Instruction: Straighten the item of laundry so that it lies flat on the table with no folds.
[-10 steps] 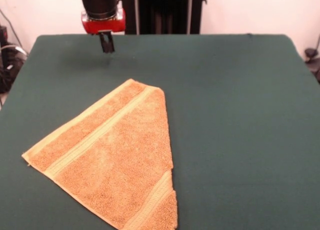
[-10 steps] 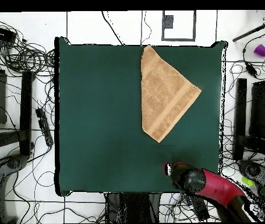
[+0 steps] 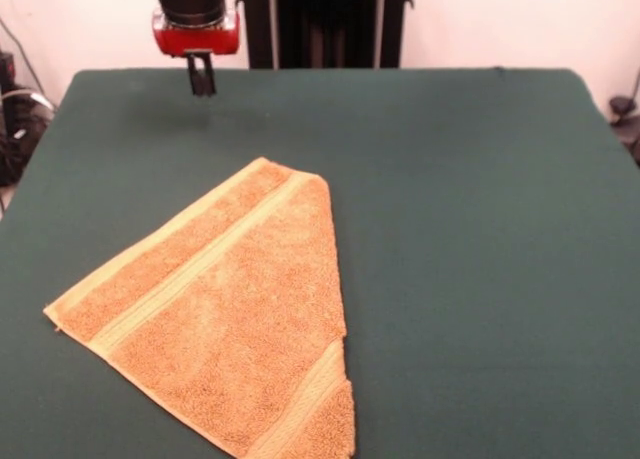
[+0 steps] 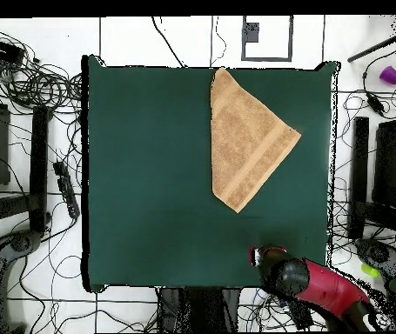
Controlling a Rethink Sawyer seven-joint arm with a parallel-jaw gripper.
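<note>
The towel (image 3: 225, 319) lies folded into a triangle on the worktop (image 3: 480, 229); the tool (image 3: 201, 79), seemingly clenched and empty, hovers clear.

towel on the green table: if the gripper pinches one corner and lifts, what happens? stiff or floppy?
Likely floppy: the towel is terry cloth, already folded over into a triangle, so it should drape and hang from a pinched corner. Probably light, and a lift may let the folded layer fall open. Pushed, it would probably bunch rather than slide, since looped pile may grip the felt-like table.
</note>
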